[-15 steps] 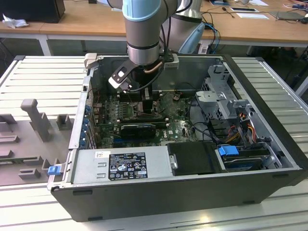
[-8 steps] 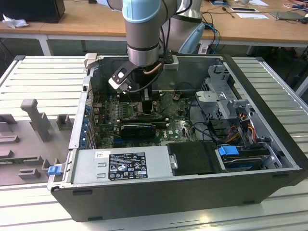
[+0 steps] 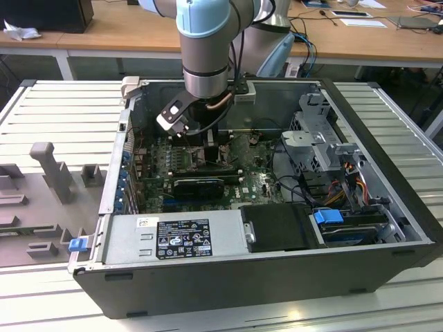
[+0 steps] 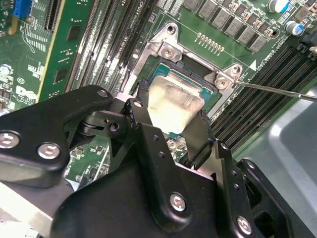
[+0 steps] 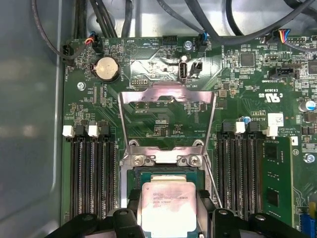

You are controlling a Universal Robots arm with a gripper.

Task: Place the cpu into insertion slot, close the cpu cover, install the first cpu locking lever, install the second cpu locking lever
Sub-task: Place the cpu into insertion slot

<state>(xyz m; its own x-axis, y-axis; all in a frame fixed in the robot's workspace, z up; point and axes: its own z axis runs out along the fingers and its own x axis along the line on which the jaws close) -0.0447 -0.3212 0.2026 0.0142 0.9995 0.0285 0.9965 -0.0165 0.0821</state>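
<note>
Arm's down inside the open computer case (image 3: pixel 208 277), over the green board (image 5: pixel 148 64). The cpu cover (image 5: pixel 168 94) stands open, clear of the insertion slot (image 4: pixel 168 68) mid-board between the memory slots (image 5: pixel 91 173). The end effector (image 4: pixel 172 106) is open around the cpu (image 5: pixel 166 206), right at the slot, inside its rim.

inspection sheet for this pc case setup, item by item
surface: green motherboard inside open computer case on slatted table
job's things: cpu at insertion slot, seating unclear; cpu cover swung open; one locking lever sticks out free
clutter: grey fixture blocks on table, exterior view's left
pincer: open, fingers astride the cpu
cables: black cables cross board edge; coloured wires by drive bay
surroundings: wooden desks behind, crumpled paper on one
</note>
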